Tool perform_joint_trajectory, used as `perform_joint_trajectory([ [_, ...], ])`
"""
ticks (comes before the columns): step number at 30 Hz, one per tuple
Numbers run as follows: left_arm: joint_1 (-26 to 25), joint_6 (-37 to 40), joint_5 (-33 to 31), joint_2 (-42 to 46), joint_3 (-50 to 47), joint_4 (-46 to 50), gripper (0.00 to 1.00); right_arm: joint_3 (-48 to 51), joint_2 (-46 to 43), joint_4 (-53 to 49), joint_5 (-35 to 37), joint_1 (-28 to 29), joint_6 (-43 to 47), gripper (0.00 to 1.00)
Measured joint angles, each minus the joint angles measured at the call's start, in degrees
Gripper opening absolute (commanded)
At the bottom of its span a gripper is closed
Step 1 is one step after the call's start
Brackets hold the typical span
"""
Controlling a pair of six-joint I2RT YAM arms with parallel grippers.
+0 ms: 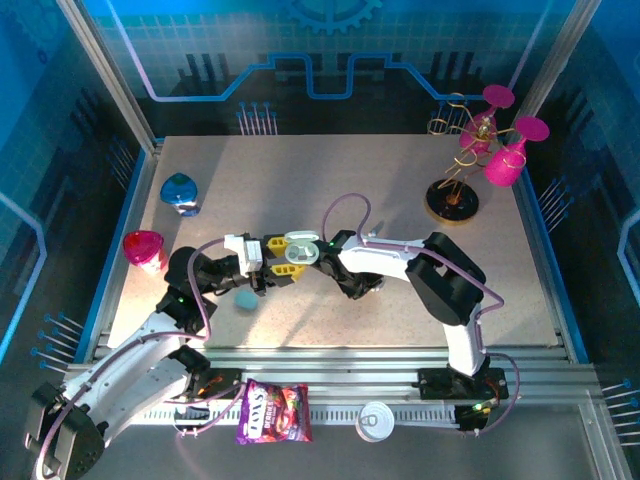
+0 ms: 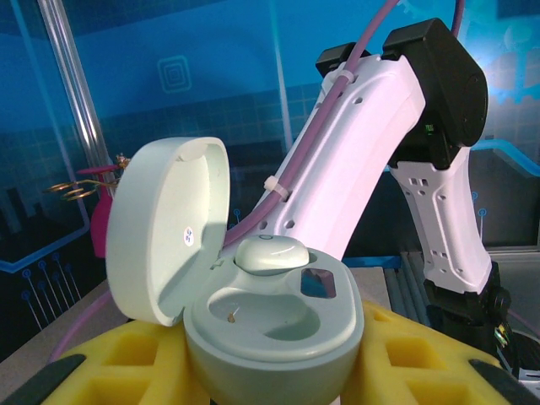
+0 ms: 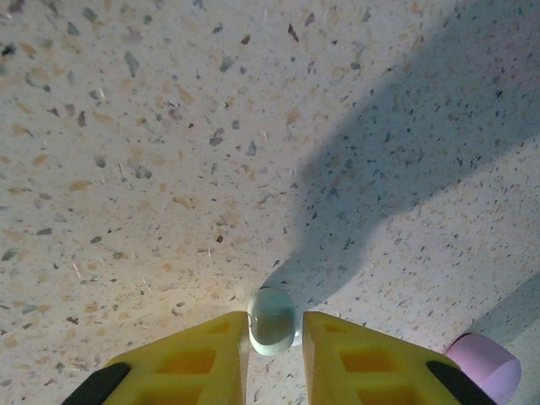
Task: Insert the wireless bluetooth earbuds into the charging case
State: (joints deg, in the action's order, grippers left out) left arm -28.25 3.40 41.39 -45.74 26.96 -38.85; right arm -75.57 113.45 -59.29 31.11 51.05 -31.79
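A pale green charging case (image 2: 274, 325) is held up off the table by my left gripper (image 2: 274, 380), whose yellow fingers (image 2: 126, 371) are shut on its body. Its lid (image 2: 169, 228) stands open to the left. One pale green earbud (image 2: 270, 253) sits in the far socket and the near socket is bare. In the top view the case (image 1: 297, 249) hangs mid-table. My right gripper (image 3: 274, 337) points down at the table, with a second pale green earbud (image 3: 272, 321) lying between its fingertips. The left pad touches this earbud and a sliver of gap shows at the right pad.
A lilac rounded piece (image 3: 483, 367) lies just right of my right fingers. A small light blue piece (image 1: 245, 299) lies under my left arm. A blue cup (image 1: 180, 192) and a pink cup (image 1: 143, 250) stand at the left, and a glass rack (image 1: 480, 150) stands at the back right.
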Motion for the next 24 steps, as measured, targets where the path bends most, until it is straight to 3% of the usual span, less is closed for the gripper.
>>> perform_joint_trajectory([
  [24,0.0,0.0,0.0,0.0,0.0,0.0,0.18,-1.0,2.8,-1.6,1.5,0.3,0.1,0.22],
])
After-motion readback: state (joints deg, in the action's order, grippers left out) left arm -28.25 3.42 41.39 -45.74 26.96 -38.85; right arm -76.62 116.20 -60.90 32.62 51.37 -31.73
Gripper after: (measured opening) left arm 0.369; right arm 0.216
